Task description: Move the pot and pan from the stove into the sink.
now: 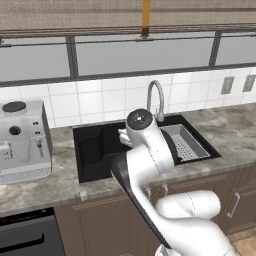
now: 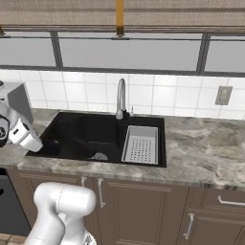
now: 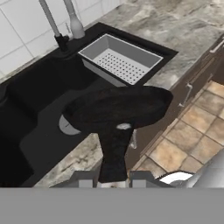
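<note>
Clamped on the handle of the pan (image 3: 117, 109), the jaws (image 3: 112, 180), with handle running straight ahead from them and the black bowl at the far end. Beyond and below, past the table (image 3: 183, 48) edge: the sink (image 3: 39, 113), strainer tray (image 3: 120, 59) farther.

The black pan (image 3: 118, 107) hangs level over the sink's (image 3: 39, 100) front edge — handle toward the camera; the basin is black, recessed.
</note>
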